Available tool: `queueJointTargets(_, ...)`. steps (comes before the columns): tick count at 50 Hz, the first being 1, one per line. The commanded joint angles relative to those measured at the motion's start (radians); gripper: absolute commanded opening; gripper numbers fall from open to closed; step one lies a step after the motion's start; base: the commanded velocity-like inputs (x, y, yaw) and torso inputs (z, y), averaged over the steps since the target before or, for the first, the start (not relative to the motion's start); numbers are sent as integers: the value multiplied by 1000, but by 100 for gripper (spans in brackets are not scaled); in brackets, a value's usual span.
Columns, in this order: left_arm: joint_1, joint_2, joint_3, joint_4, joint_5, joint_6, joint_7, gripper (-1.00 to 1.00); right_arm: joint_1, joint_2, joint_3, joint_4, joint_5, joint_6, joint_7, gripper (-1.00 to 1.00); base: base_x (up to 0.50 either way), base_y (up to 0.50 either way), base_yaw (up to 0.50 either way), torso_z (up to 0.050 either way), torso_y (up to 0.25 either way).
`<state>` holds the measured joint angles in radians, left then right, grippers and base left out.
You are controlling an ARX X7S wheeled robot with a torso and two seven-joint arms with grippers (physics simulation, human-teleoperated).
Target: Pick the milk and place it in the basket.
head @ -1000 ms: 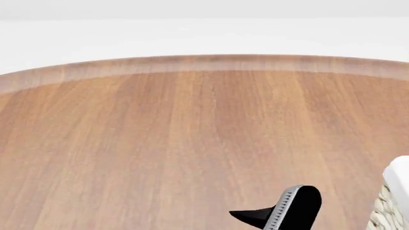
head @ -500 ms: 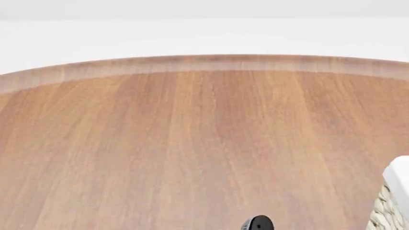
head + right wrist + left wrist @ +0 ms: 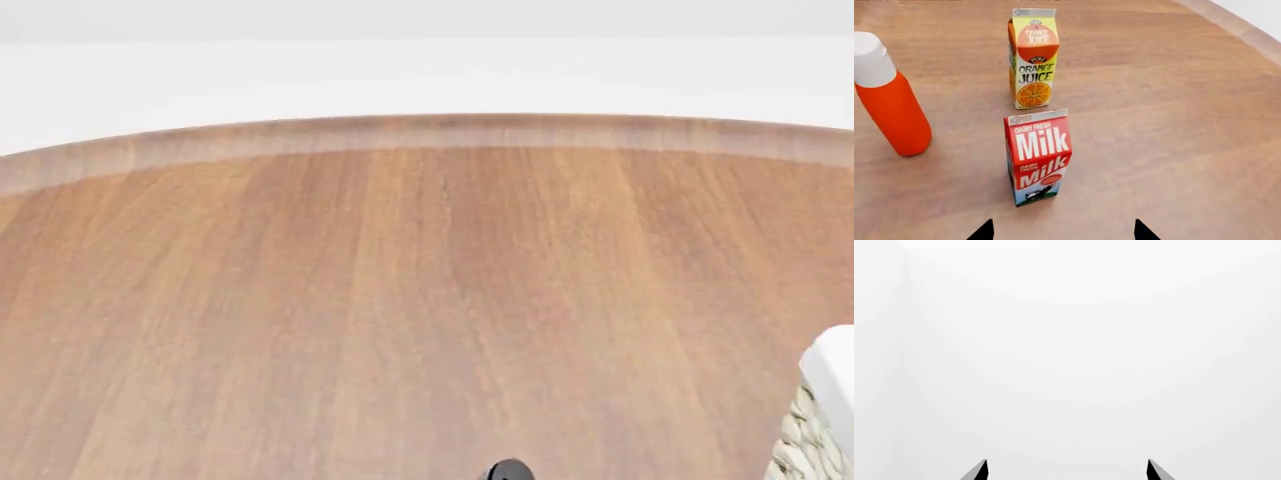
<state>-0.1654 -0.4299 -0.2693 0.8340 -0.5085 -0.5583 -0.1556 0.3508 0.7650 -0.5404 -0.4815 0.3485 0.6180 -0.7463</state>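
In the right wrist view the milk (image 3: 1037, 157) stands upright on the wooden table, a red carton with white lettering and a cow picture at its foot. My right gripper (image 3: 1063, 231) is open, its two dark fingertips spread wide just short of the carton, which lines up with the gap. In the head view only a small dark bit of that arm (image 3: 507, 471) shows at the picture's lower edge. A corner of the basket (image 3: 817, 425), woven with white liner, shows at the far right. My left gripper (image 3: 1067, 471) is open and faces plain white.
Behind the milk stands an orange juice carton (image 3: 1033, 58). An orange bottle with a white cap (image 3: 887, 95) stands to one side of it. The round table's rim (image 3: 427, 132) curves across the head view, with white floor beyond.
My right gripper has dropped almost out of the head view; a second ago its black finger stood well above the lower edge, now only a small dark tip shows.
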Motion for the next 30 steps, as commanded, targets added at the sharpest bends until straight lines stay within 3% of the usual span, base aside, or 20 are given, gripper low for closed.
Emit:
queueJointTargets(1,6,17,-17,-8,14,12,25,100,52,-69,-9,67,-30,-6,-36,100,0,0,0,0,0)
queueJointTargets(30,7,7,-14,-10,6,18,17,100,152,-197,-148,208,-102,-42,-80,100,0,0,0,0,0)
